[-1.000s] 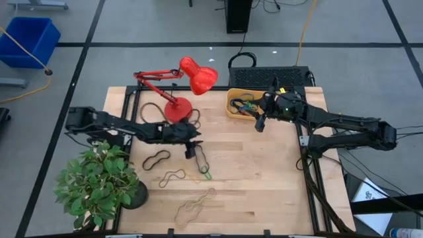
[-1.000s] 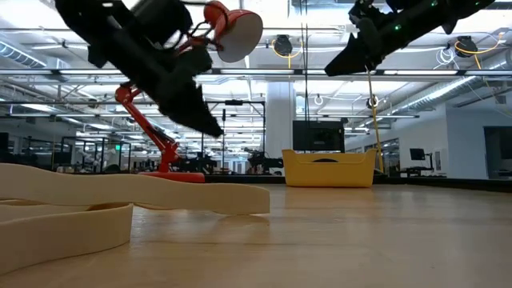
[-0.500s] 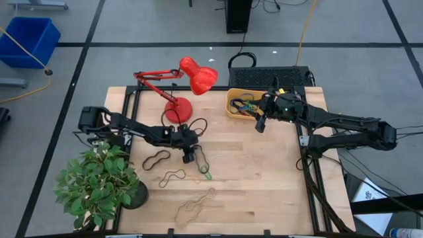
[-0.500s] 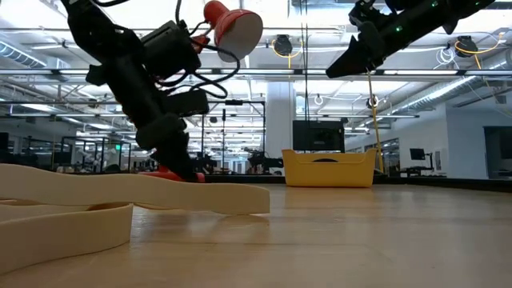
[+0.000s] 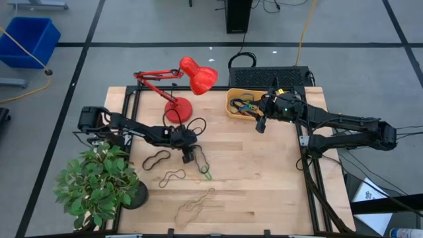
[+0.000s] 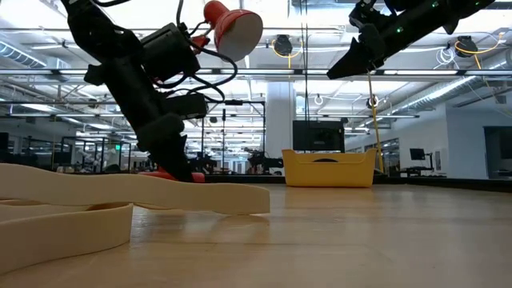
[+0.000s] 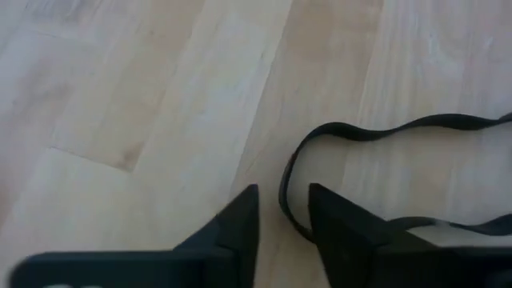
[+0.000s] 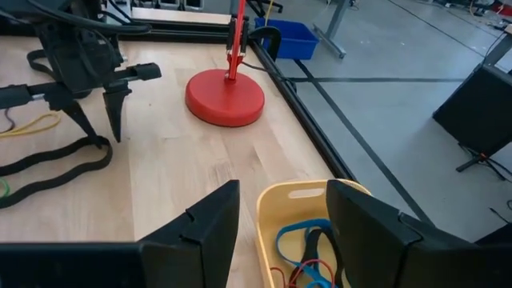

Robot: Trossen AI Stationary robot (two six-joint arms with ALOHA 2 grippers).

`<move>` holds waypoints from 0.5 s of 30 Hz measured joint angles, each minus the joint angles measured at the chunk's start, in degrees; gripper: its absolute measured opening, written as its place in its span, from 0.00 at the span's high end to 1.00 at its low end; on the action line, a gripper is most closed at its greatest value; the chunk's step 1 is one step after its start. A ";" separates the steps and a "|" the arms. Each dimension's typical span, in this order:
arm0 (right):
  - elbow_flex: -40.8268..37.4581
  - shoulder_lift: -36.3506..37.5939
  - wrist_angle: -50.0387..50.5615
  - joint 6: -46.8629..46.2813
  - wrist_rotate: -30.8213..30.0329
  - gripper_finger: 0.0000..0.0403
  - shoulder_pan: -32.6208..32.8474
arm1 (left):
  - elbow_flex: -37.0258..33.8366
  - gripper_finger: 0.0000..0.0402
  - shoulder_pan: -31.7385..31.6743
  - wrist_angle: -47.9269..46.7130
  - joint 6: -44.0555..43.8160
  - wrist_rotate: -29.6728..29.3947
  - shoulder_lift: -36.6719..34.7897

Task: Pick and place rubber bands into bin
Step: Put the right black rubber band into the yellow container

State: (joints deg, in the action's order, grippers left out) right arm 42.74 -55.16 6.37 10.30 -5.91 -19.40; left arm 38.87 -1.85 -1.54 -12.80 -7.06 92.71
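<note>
Left gripper [image 7: 284, 210] lower, astride black band [image 7: 384, 132].

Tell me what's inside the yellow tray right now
The yellow tray holds a few tangled rubber bands, blue, black and red. The right gripper hovers above it, open, and its fingers cover the tray's near end.

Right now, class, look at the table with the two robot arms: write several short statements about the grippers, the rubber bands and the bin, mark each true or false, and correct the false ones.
1. The left gripper is down at the table with a black rubber band between its open fingers. True.
2. The bin is empty. False: it already holds coloured rubber bands.
3. The right gripper holds a rubber band. False: it is open and empty, above the bin.
4. A red desk lamp stands on the table. True.
5. All rubber bands are in the bin. False: several lie on the table.
</note>
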 joint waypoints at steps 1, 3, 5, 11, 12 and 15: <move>0.00 -0.01 -0.01 0.18 0.00 0.54 0.00 | 0.00 0.77 0.00 0.00 0.02 0.56 0.00; 0.00 0.00 -0.01 0.96 0.00 0.54 0.00 | -0.02 0.85 0.00 0.00 0.02 1.08 0.00; 0.00 0.00 -0.02 1.27 0.01 0.54 0.00 | -0.02 0.93 0.00 0.02 -0.47 1.10 0.00; 0.00 0.00 0.00 1.06 0.00 0.54 -0.02 | -0.02 0.97 0.00 0.02 -2.84 1.12 0.00; 0.00 0.00 0.01 0.99 0.02 0.54 0.00 | -0.02 0.97 0.00 0.04 -2.84 1.12 0.00; 0.00 0.00 0.12 0.97 0.02 0.54 -0.02 | -0.02 0.98 0.00 0.07 -3.35 1.12 -0.02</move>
State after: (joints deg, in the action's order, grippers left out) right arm 42.74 -55.16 6.49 11.26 -5.89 -19.41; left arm 38.85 -1.85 -1.48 -16.14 -5.93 92.68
